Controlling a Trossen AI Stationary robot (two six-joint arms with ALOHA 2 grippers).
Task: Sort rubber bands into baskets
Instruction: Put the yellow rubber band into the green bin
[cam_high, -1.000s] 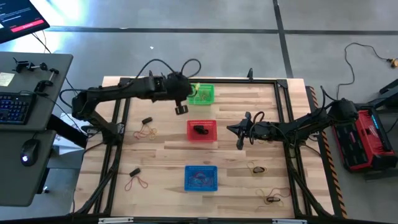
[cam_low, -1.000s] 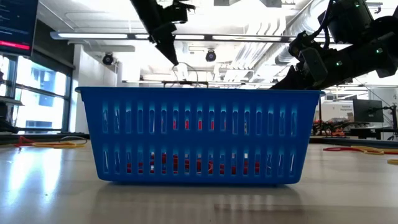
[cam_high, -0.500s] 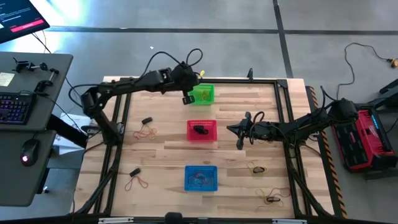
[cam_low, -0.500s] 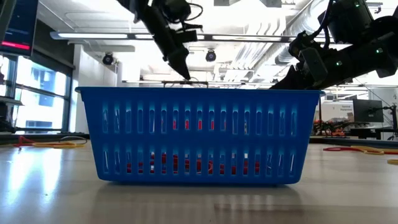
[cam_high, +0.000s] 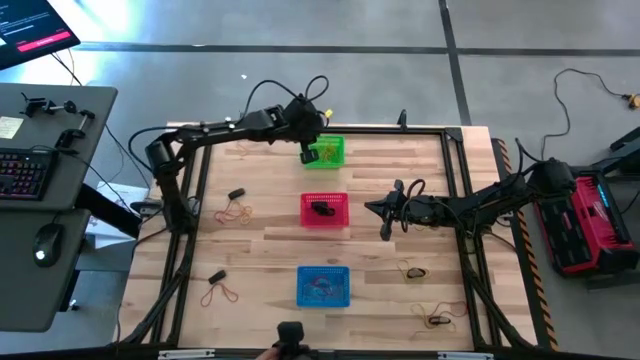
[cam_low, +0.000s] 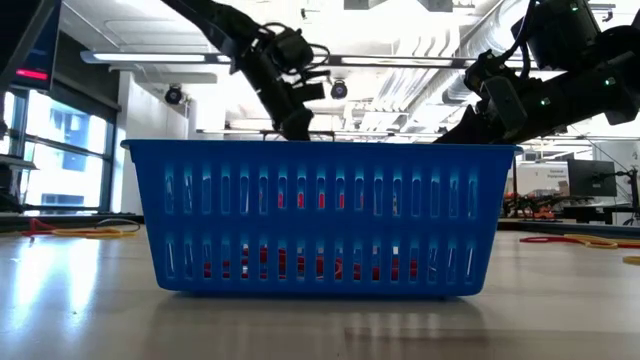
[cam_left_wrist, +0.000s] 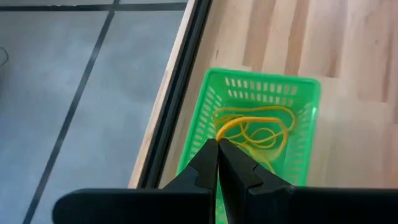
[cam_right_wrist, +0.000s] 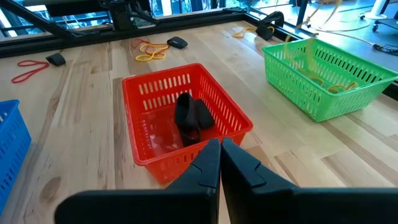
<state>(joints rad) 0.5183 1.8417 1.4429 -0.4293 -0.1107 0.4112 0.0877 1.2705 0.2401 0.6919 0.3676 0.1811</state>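
Rubber bands (cam_high: 238, 213) lie in small tangles on the desk (cam_high: 270, 250) on both sides of the red basket (cam_high: 325, 210) — yellow and red ones on its left-arm side, darker ones near the right arm's corner. More yellow loops sit inside the green basket (cam_left_wrist: 261, 134), with the left gripper (cam_left_wrist: 217, 155) right above them, jaws clenched on a yellow rubber band. Right gripper (cam_right_wrist: 219, 155) hangs just beside the red basket, clenched on nothing; something black lies in that basket. The blue basket (cam_high: 323, 285) is nearest the front edge.

My guess: these are featherlight, floppy and stretchy — they'll snag on each other, so pinch one strand where it arches up off the wood.
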